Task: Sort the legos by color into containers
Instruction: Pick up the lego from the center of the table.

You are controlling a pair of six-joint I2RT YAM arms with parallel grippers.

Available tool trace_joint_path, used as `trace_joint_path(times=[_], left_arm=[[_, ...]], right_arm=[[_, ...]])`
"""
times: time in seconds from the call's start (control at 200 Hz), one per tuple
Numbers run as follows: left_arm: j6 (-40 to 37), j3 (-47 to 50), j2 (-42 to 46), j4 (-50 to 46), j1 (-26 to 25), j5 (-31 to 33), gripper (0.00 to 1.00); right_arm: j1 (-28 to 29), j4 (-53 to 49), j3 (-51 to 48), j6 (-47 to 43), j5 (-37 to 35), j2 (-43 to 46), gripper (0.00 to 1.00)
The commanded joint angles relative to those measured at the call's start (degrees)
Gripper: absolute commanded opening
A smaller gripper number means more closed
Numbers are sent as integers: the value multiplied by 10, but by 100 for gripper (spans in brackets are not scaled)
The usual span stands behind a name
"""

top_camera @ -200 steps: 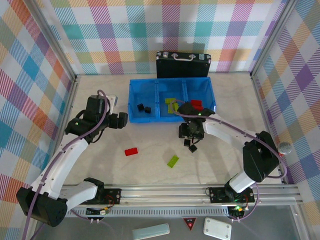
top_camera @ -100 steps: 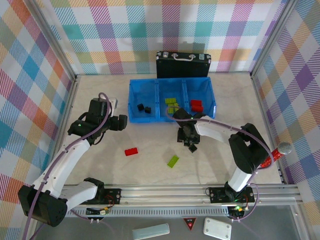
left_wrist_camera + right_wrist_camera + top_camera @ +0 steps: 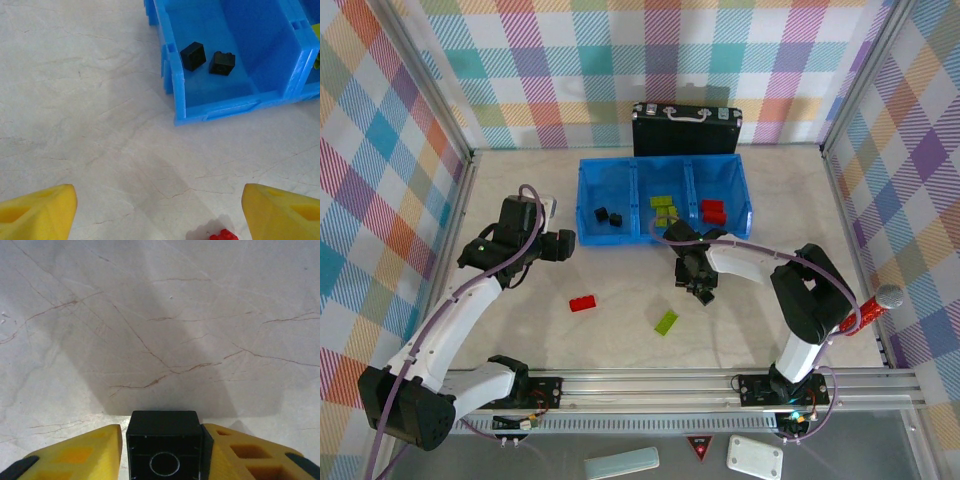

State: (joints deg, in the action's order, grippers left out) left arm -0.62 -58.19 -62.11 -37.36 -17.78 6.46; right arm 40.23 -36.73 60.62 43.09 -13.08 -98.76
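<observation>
A black lego (image 3: 164, 440) sits on the table between the yellow fingers of my right gripper (image 3: 162, 452). The right finger touches it, a thin gap remains on the left, and the jaws are still open. From above, that gripper (image 3: 699, 283) is low, just in front of the blue containers (image 3: 620, 238). My left gripper (image 3: 565, 245) hovers open and empty left of the bin, with a red lego (image 3: 220, 235) (image 3: 583, 303) just below its wide-spread fingers. A green lego (image 3: 666, 321) lies on the table. Two black legos (image 3: 192, 55) lie in the left compartment, green ones (image 3: 665, 208) in the middle, red ones (image 3: 713, 209) in the right.
A black briefcase (image 3: 686, 130) stands behind the bin. Plaid walls enclose the table on three sides. A metal rail (image 3: 660, 380) runs along the near edge, where both arm bases are bolted.
My right gripper has dropped onto the black lego and its jaws have narrowed around it. The left arm drifted slightly, with its gripper still wide.
</observation>
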Motion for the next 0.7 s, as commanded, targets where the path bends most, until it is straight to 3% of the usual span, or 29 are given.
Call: trace_joint_path(times=[0.0, 0.695], left_arm=[[4, -2, -2, 0, 7, -11, 85], [1, -2, 1, -2, 7, -10, 85]], right_arm=[[5, 0, -6, 8, -10, -1, 44], [24, -34, 44, -5, -23, -3, 37]])
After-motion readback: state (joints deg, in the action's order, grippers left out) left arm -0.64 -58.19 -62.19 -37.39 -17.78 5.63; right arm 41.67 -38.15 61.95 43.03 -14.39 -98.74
